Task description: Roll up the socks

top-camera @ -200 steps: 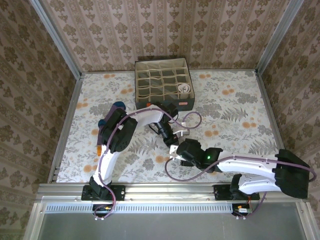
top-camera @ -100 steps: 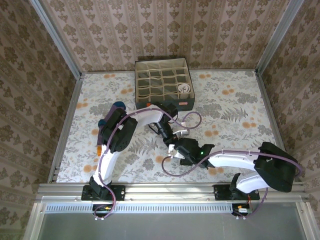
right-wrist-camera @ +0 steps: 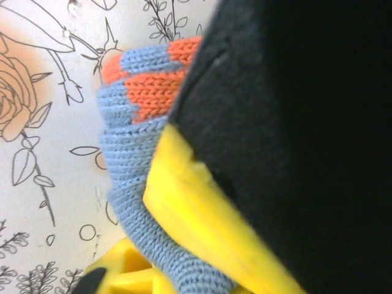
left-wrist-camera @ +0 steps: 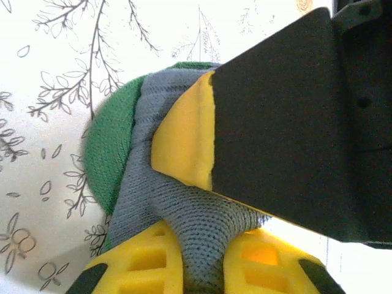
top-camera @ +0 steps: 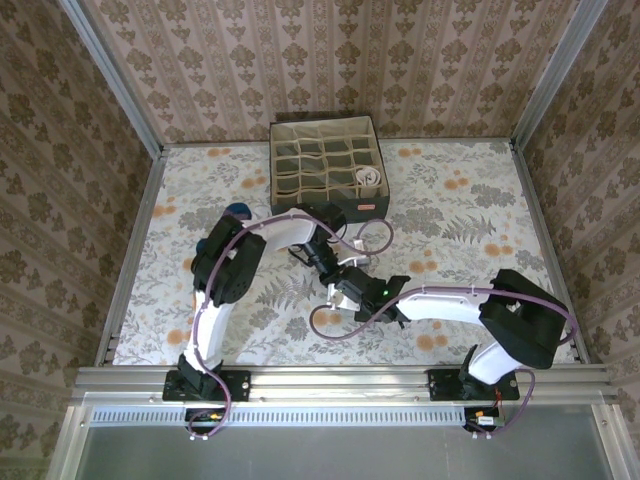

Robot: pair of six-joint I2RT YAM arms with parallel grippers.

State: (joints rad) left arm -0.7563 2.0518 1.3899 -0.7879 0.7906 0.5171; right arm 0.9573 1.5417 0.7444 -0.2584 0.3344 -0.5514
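- I am seeing both grippers meeting mid-table (top-camera: 470,210), well apart from the side rails and the far wall.
- The box (top-camera: 325,165) is sitting at the far edge, just beyond the left arm (top-camera: 285,228). Open table top is lying on both sides of the arms.
- The left gripper (left-wrist-camera: 196,269) is clamping the grey-blue sock (left-wrist-camera: 177,202) between its yellow pads, next to the green toe.
- The right gripper (right-wrist-camera: 153,257) is pinching the same sock near the orange heel, pads together on the knit.
- The sock is lying on the table between the 2 grippers.
- Against 1 second ago, the right gripper has pushed in towards the left one and closed from wide apart.
- The right arm (top-camera: 520,318) has folded in from the right rail, freeing room there.
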